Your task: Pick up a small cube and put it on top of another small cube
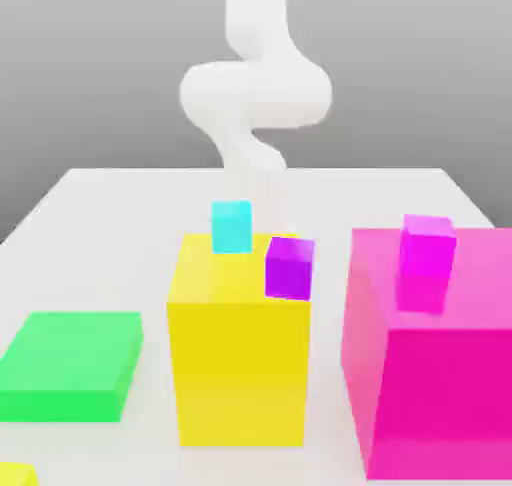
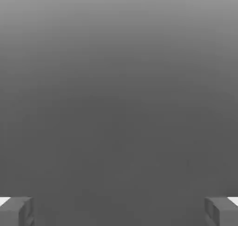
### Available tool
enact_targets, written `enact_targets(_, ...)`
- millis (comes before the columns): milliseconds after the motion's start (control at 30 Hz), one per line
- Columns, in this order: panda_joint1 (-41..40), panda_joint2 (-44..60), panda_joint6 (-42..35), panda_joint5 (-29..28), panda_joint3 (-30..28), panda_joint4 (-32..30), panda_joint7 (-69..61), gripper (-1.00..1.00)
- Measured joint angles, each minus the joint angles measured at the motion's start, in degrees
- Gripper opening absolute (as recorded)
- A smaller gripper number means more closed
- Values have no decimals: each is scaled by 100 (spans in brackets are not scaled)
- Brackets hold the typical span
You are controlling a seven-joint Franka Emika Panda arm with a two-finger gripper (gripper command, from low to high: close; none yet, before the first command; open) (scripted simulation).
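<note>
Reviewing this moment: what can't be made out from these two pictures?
- Small yellow cube: cut off at the exterior view's lower left corner; its full shape is not readable.
- Big magenta block: cropped by the right edge.
- Robot arm: its lower part passes behind the cyan cube and tall yellow block.
- End effector: open; the hand view shows plain grey between the fingertips, no target.

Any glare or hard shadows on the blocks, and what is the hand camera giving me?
Exterior view: soft, even light, no glare; the tall yellow block and big pink block have brighter tops than fronts; edges look smeared. Hand view: a plain grey gradient, with the gripper's fingertips spread wide apart.
</note>
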Motion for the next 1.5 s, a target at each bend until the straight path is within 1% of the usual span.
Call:
enact_targets(167,-706,1077,141,-388,347,214,1206,0)
enact_targets(333,-1243,2128,267,-802,539,425,2404,0)
enact_targets(533,-1663,3377,429,-1195,514,675,3764,0)
enact_targets(667,-1943,4182,565,-1281,399,833,4551,0)
enact_targets(767,-2044,4766,687,-1225,299,945,5062,0)
enact_targets(867,-2126,5330,827,-1056,181,1051,5497,0)
enact_targets(1000,-2303,6049,1027,-666,68,1188,5972,0)
enact_targets(1133,-2516,6736,1244,-146,31,1327,6338,0)
enact_targets(1233,-2551,7350,1665,-64,13,1460,6420,0)
enact_targets(1267,-2546,7539,1808,-69,3,1500,6433,-100)
enact_targets(1500,-2547,7570,1842,-59,1,1507,6433,-100)
